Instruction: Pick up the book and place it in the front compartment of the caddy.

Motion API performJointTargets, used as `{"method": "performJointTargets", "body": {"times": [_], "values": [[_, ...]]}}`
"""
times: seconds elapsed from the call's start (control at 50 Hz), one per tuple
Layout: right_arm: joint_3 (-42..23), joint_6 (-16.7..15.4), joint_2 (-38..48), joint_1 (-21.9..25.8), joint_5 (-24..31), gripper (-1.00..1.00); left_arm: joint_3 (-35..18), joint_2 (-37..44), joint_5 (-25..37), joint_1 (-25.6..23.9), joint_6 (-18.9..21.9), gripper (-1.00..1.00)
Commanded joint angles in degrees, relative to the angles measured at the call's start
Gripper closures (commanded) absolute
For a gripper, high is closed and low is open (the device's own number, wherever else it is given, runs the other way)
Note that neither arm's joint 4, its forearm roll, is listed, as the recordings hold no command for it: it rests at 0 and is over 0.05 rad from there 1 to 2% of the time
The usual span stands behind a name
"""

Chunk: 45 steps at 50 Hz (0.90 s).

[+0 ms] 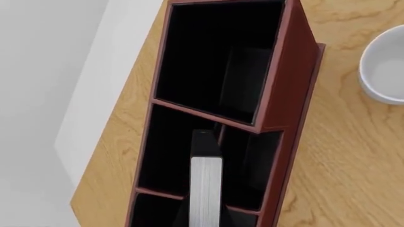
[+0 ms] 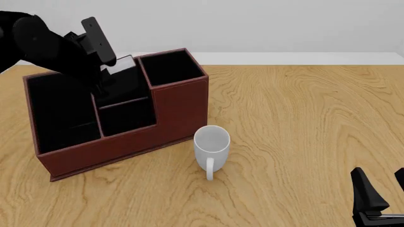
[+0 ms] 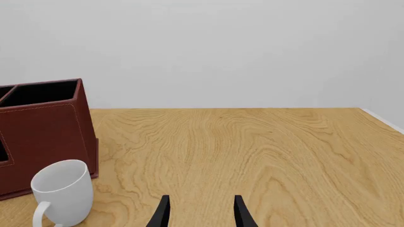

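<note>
Your left gripper has its jaws closed on the book, holding it upright over the caddy, white page edges facing the wrist camera. In the front view the book's top edge sits at about 10 o'clock from the white mug, above the middle sections. Whether it has entered a section yet, can't tell; the arm covers it. Book looks rigid, thick, probably not heavy; hard covers are likely slick, so grip flat across both covers near the spine, not on the pages. It should slide in straight if kept vertical; tilt may catch a thin divider. Right gripper sits idle low over the tabletop, around 4 o'clock from the mug, jaws parted, holding nothing.
</note>
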Motion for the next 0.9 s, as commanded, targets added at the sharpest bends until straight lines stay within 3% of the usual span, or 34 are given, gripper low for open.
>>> {"method": "performJointTargets", "body": {"times": [0.02, 0.42, 0.9], "values": [[0.0, 0.0, 0.0, 0.0, 0.0, -1.0, 1.5, 1.2, -4.4, 1.1, 2.1, 1.0], [0.0, 0.0, 0.0, 0.0, 0.0, -1.0, -2.7, 5.9, -7.8, 1.7, 4.0, 1.0], [0.0, 0.0, 0.0, 0.0, 0.0, -1.0, 0.4, 9.3, -13.0, 3.4, 5.5, 1.0]]}}
